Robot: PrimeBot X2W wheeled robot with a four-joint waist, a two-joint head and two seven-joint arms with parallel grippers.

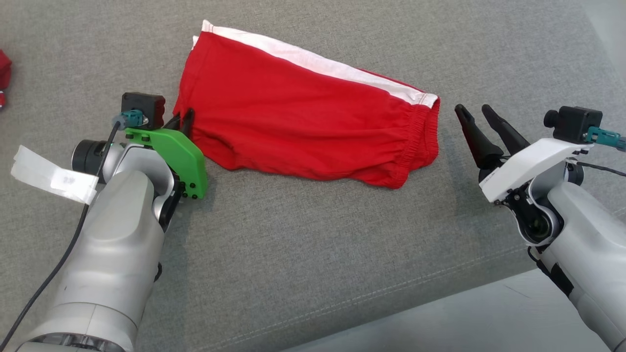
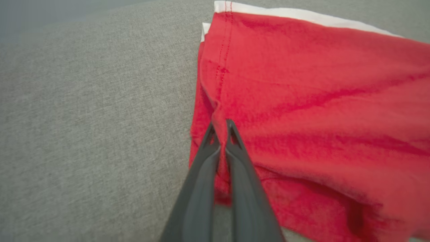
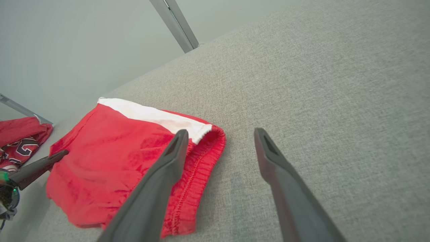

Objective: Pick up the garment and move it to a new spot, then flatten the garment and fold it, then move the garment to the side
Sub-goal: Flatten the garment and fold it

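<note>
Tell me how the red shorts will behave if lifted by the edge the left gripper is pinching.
Probably floppy: the red shorts lie creased and soft, so they should drape from the left gripper, shut on an edge fold. Likely light, being thin cloth. The gathered waistband may trail and drag on the grey fabric surface.

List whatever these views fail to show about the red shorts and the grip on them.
- Left wrist view: how many layers of the red shorts the shut left end effector pinches; its blurred fingers cover the fold.
- Head view: most of that end effector, behind the green bracket.
- Right wrist view: the second red garment, cut off by the left edge; its print cannot be read.
</note>
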